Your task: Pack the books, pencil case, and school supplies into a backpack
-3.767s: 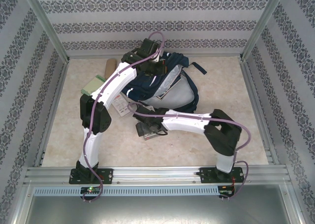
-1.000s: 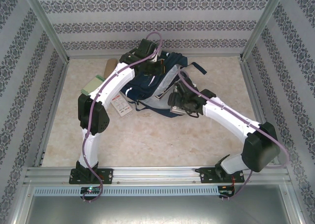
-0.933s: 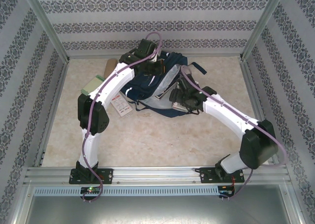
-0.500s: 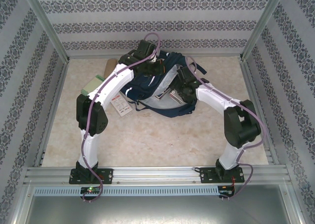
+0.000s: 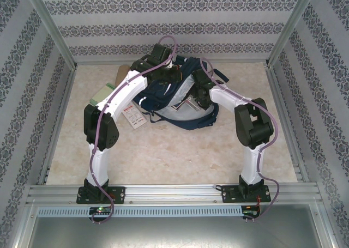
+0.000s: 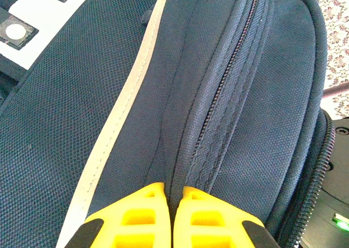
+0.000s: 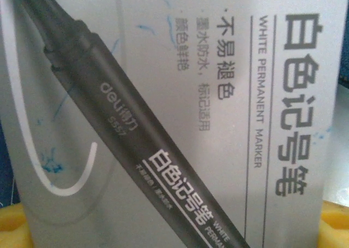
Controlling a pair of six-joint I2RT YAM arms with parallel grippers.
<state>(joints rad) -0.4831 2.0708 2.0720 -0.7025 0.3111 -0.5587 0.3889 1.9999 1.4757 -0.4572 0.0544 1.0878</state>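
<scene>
The navy backpack lies at the back of the table with its mouth gaping to the right. My left gripper is shut on a fold of backpack fabric beside the zip, yellow fingertips pinched together. My right gripper reaches into the mouth, shut on a grey marker box printed "white permanent marker". The box spans from one yellow fingertip to the other. Flat items in the mouth are too small to tell apart, so I cannot pick out the books.
Left of the backpack lie a pale green pad, a white packet with red print and a tan oblong item, possibly the pencil case. Patterned walls and metal posts ring the table. Bare tabletop lies in front of the backpack.
My right arm swung from the table in front of the backpack up and back to its mouth, carrying the marker box inside. The left gripper kept its pinch on the fabric.
</scene>
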